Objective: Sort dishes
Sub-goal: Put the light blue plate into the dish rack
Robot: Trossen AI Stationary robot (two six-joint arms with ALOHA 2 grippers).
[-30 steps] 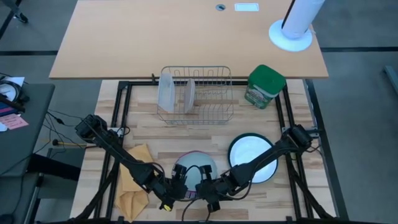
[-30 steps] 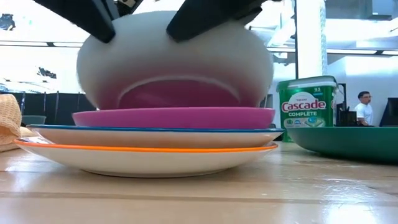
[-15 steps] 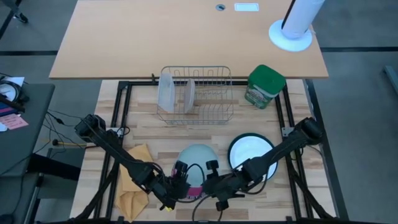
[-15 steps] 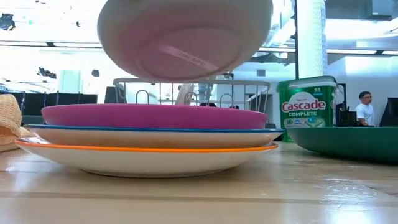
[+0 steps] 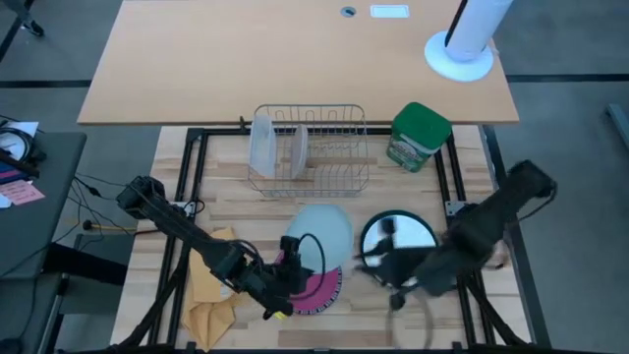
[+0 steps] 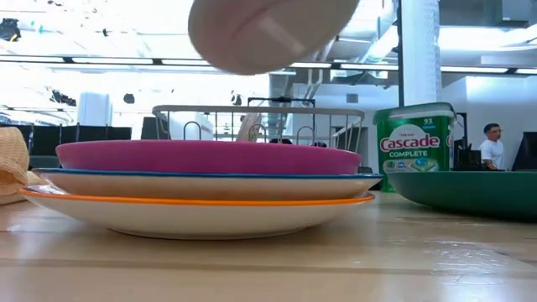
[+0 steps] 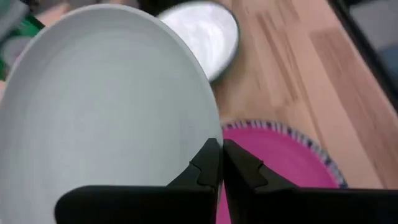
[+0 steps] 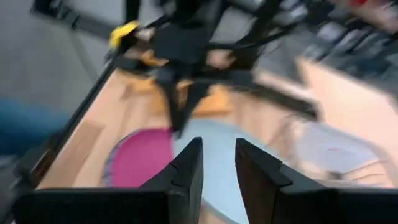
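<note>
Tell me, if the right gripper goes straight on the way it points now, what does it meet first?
Probably the grey plate held up by the left gripper; the right gripper aims at it, though depth is unclear.

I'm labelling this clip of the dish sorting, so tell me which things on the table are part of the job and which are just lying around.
Part of the job:
- grey plate, held up by the shut left claw
- pink plate, top of the stack
- white plates beneath it
- green-rimmed white plate
- wire rack

Lying about:
- green canister
- frosted container in the rack
- yellow cloth
</note>
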